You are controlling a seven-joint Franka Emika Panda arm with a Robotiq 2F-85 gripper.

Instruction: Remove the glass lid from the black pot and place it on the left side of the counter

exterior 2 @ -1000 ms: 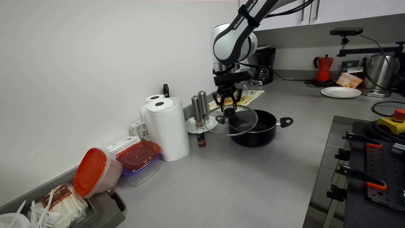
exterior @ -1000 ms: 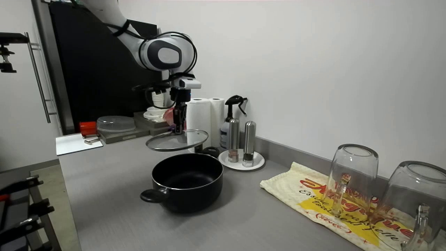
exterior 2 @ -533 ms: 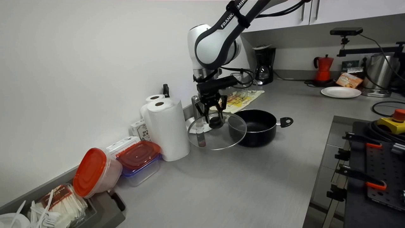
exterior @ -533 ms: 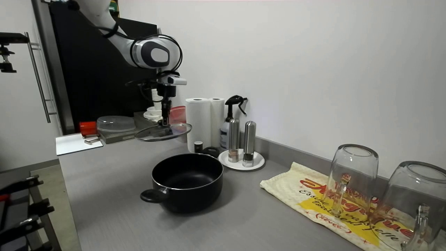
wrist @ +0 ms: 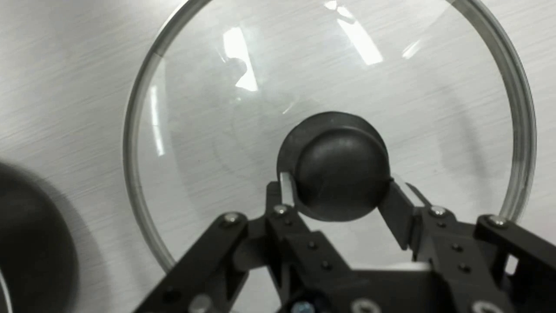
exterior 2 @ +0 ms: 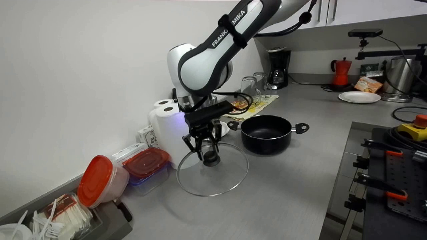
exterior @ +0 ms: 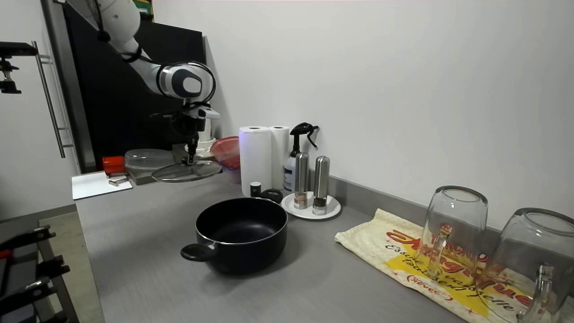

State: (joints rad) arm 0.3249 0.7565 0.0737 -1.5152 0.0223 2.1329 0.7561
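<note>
Where the claw (wrist: 341, 191) grips: knob (wrist: 341, 158), best hold
Glass lid (exterior 2: 220, 176): beneath claw, should be stiff, slick, breakable
Bench (exterior 2: 267, 200): lower, gap unclear

The wrist view's left edge is cropping the blurred black pot (wrist: 34, 243). The top edge is cropping the glass lid (wrist: 332, 124).

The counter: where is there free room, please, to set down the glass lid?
Free: the wide patch of counter between the black pot, the plastic boxes and the edge away from the wall. Another lies between the pot and red coffee maker. Crowded: along the wall, with paper rolls, spray bottle, grinders.
</note>
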